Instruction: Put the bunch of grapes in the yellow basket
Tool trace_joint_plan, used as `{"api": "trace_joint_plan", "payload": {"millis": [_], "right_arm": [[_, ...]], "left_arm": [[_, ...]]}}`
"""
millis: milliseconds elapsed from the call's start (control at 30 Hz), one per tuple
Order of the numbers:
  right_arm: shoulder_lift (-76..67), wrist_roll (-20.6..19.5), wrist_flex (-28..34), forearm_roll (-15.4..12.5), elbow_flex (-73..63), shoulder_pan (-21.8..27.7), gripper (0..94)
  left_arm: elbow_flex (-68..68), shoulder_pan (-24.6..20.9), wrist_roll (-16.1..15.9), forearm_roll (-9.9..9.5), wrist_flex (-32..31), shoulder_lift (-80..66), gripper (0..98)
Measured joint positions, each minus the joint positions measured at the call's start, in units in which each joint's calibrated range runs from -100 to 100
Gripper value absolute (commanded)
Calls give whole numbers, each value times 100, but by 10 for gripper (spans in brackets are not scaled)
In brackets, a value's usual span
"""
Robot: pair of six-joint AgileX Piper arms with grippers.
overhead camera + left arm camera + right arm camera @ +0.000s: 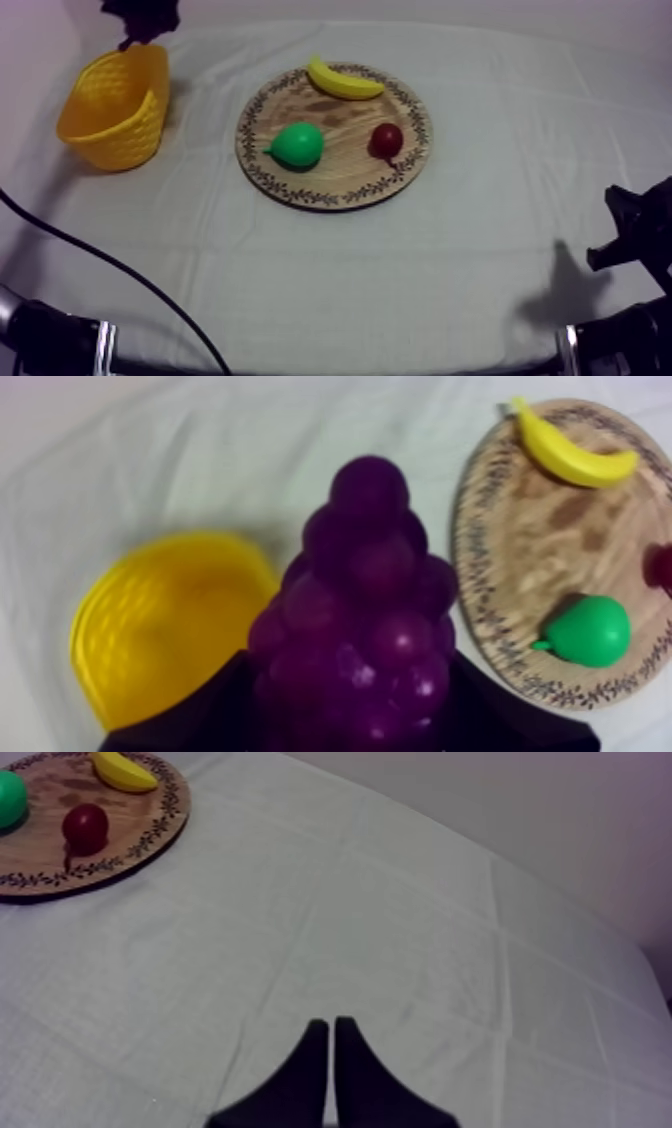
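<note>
The bunch of grapes (pixel 365 626) hangs clamped in the left gripper (pixel 350 711) just beside the yellow basket (pixel 150 636) - off the wooden board (pixel 510 556), where banana (pixel 575 456), pear (pixel 592 631) and small red fruit (pixel 387 140) lie - while the right gripper (pixel 332 1032), closed on nothing, hovers over bare cloth (pixel 420 932).

Count: one wooden board (pixel 345 168), one yellow basket (pixel 112 112), one banana (pixel 343 81), one pear (pixel 299 146), one small red fruit (pixel 387 140), one bunch of grapes (pixel 365 616).
</note>
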Motion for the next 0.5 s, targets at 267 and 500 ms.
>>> {"api": "trace_joint_plan", "payload": {"millis": [267, 500], "right_arm": [[0, 0, 0, 0, 0, 0, 3], [0, 0, 0, 0, 0, 0, 3]], "left_arm": [[737, -698, 172, -39, 28, -466, 500], [944, -1004, 246, -29, 84, -558, 508]]}}
